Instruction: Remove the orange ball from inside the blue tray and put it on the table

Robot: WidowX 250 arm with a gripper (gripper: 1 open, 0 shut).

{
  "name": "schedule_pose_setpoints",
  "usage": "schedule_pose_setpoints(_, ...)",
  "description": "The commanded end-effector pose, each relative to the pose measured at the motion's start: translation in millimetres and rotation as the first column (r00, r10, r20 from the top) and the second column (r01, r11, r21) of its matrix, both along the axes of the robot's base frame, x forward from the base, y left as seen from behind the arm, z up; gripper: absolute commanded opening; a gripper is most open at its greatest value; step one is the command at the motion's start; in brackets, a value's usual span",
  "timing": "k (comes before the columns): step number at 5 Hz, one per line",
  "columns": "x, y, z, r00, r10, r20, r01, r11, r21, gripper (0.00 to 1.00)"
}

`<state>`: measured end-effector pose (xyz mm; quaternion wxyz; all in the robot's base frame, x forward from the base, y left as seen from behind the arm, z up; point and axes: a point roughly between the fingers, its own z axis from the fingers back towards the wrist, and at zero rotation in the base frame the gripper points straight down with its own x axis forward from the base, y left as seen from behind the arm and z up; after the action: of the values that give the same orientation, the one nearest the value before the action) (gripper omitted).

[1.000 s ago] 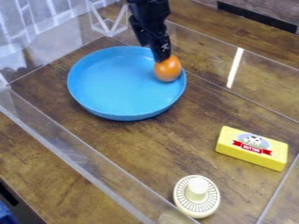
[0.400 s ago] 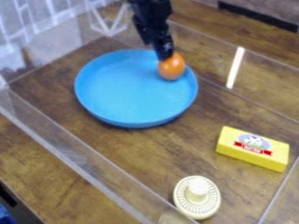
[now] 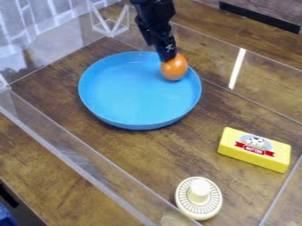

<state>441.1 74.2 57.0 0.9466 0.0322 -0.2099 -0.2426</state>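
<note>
The orange ball (image 3: 174, 69) lies inside the blue tray (image 3: 127, 92), against its far right rim. The tray rests on the dark wood table (image 3: 71, 168). My black gripper (image 3: 169, 55) comes down steeply from the top of the view, and one tip reaches the top of the ball. The jaws look spread, one finger against the ball's upper left, the other farther left and back, off the ball. The ball still sits on the tray floor. The arm hides the back of the ball.
A yellow box (image 3: 253, 148) lies on the table at the right. A cream ribbed round disc (image 3: 197, 195) sits near the front edge. Clear acrylic walls (image 3: 48, 132) run along the left and front sides and behind the tray.
The blue tray has slid a little to the right and toward the front, and the ball has shifted with it. The gripper has stayed in about the same place, with its jaws unchanged.
</note>
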Motion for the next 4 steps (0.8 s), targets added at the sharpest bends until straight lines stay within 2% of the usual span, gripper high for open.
schedule_pose_setpoints(1,-6.9,0,-49.4,0.996,-0.029,-0.084,0.029,1.0,-0.003,1.0)
schedule_pose_setpoints(4,-9.7,4,-64.4,0.996,-0.039,-0.079,0.04,0.999,0.008,1.0)
